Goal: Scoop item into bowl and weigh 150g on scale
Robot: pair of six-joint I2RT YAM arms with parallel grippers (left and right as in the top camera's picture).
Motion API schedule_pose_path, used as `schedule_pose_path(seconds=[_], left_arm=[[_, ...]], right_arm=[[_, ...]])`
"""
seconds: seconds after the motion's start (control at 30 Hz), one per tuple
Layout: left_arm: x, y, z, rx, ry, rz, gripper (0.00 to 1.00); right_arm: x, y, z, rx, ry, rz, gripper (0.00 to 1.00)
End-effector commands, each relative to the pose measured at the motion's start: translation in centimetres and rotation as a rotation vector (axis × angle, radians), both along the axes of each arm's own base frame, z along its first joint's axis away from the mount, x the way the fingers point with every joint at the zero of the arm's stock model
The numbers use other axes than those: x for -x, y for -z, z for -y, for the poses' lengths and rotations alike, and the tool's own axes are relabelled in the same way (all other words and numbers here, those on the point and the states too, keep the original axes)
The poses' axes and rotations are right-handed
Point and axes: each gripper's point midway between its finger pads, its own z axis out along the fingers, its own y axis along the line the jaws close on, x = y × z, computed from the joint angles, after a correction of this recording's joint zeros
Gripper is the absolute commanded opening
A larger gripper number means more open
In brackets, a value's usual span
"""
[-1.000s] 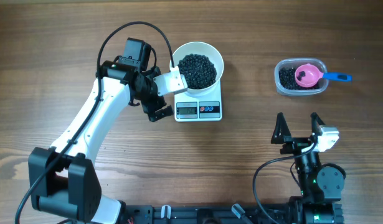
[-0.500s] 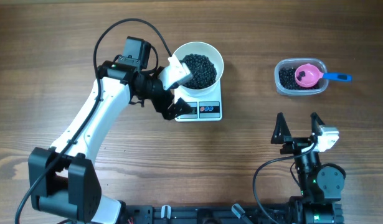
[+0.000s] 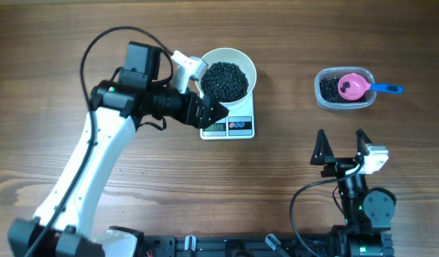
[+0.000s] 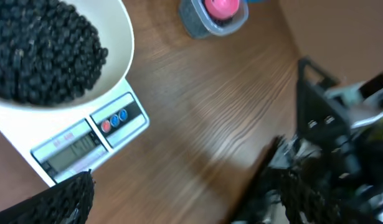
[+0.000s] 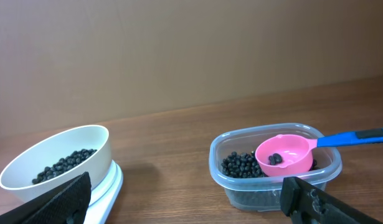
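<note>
Nearest, right of the scale (image 3: 238, 126), the right arm (image 3: 351, 178) sat with jaws spread, empty. The left arm (image 3: 98, 153) hung its jaws, spread and empty, at the scale's front-left corner. The bowl (image 3: 226, 54) of beans (image 3: 226, 80) stood on the scale. The scoop (image 3: 352, 87) lay in the tub (image 3: 320, 91), right of the scale, handle pointing away: likely the right arm's reach.

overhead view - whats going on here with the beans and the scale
The white bowl, heaped with black beans, sits on the scale. The left arm's fingers hover by the scale's display, open and empty. The right arm's fingers sit off to the side, also open and empty. The pink scoop lies in the clear tub among leftover beans.
</note>
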Motion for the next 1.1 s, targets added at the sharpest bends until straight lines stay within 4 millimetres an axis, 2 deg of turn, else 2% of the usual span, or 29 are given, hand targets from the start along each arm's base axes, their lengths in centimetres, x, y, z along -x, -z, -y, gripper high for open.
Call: schedule_pose_path(seconds=[0.0,0.1,0.17,0.23,0.3,0.33,0.37,0.47,0.67,0.87,1.07], left_arm=[[0.1,-2.4,-2.1,-0.028,-0.188,-0.012,1.0],[-0.8,-3.9,-5.3,-0.16,-0.33,0.142,1.0],[-1.3,-5.9,-7.2,-0.21,-0.42,0.259,1.0],[-1.5,-10.5,-9.4,-0.217,-0.544,0.457,1.0],[-1.1,-13.6,-10.3,-0.185,-0.599,0.571,1.0],[-0.2,-16.1,-10.6,-0.134,-0.624,0.666,1.0],[0.4,-16.6,-10.8,-0.113,-0.631,0.702,1.0],[1.1,-15.1,-10.9,-0.099,-0.636,0.722,1.0],[1.2,-11.7,-11.1,0.062,-0.734,0.731,1.0],[2.1,-10.8,-12.7,0.187,-0.806,0.9,1.0],[3.5,-9.5,-13.0,0.258,-0.814,1.01,1.0]], right_arm=[[0.1,-0.3,-0.1,-0.004,-0.005,0.012,1.0],[0.1,-0.3,-0.1,-0.003,-0.005,0.012,1.0],[0.1,-0.3,-0.1,-0.003,-0.005,0.012,1.0],[0.1,-0.3,-0.1,-0.003,-0.005,0.012,1.0],[0.1,-0.3,-0.1,-0.003,-0.005,0.012,1.0],[0.1,-0.3,-0.1,-0.003,-0.005,0.012,1.0],[0.1,-0.3,-0.1,-0.003,-0.005,0.012,1.0],[0.1,-0.3,-0.1,-0.004,-0.005,0.012,1.0],[0.1,-0.3,-0.1,-0.003,-0.005,0.012,1.0],[0.1,-0.3,-0.1,-0.003,-0.005,0.012,1.0],[0.1,-0.3,-0.1,-0.004,-0.005,0.012,1.0]])
